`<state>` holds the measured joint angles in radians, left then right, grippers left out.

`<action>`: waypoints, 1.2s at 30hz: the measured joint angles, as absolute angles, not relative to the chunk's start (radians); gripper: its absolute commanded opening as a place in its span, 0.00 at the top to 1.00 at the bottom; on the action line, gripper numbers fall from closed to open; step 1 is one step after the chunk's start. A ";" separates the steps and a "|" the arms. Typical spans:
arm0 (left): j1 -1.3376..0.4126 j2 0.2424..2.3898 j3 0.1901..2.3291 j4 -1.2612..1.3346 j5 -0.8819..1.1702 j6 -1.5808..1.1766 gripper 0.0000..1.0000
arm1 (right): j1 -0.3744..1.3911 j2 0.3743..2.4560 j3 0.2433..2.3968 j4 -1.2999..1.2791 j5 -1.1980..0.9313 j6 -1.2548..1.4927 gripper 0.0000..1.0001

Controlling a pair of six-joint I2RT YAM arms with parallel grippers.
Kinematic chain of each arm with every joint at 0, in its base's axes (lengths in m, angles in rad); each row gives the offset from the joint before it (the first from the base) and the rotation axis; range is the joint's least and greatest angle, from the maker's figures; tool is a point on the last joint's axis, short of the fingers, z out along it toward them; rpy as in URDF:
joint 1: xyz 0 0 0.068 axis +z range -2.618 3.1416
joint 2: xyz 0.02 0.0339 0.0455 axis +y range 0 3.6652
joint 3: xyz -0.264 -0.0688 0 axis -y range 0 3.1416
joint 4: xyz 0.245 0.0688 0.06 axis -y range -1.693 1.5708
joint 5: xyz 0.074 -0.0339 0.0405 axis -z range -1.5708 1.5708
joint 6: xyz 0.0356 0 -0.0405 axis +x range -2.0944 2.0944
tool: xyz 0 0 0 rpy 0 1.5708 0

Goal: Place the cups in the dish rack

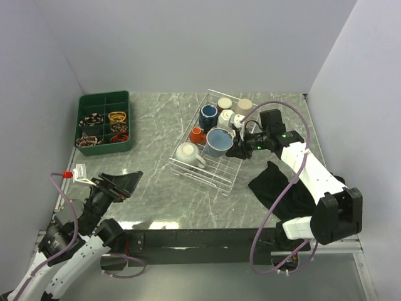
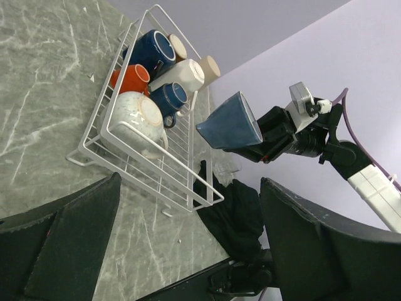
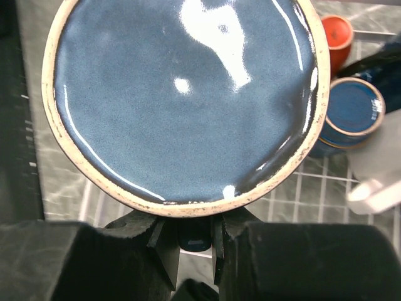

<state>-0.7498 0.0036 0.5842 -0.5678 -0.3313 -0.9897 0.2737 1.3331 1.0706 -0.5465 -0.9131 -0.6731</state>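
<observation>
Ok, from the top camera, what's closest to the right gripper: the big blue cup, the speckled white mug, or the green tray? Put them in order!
From the right gripper:
1. big blue cup: gripped in it, above the dish rack.
2. speckled white mug: further left, in the rack's near corner.
3. green tray: way off at the far left.

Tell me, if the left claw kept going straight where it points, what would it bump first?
Probably the wire rack's side, beside the white cup. The way before it looks free, though depth is hard to judge.
</observation>
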 measured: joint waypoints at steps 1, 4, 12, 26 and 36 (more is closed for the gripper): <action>-0.750 0.004 0.584 -0.569 -0.331 -0.987 0.04 | 0.276 1.335 1.070 -0.544 -0.896 -0.684 1.00; -0.750 0.004 0.584 -0.569 -0.330 -0.982 0.04 | 0.286 1.353 1.067 -0.529 -0.847 -0.716 1.00; -0.750 0.028 0.577 -0.563 -0.308 -0.965 0.04 | 0.306 1.422 1.018 -0.479 -0.743 -0.743 1.00; -0.750 0.072 0.549 -0.531 -0.285 -0.954 0.04 | 0.335 1.491 1.006 -0.427 -0.637 -0.780 0.96; -0.750 0.121 0.546 -0.504 -0.274 -0.945 0.04 | 0.353 1.545 1.006 -0.407 -0.595 -0.778 0.75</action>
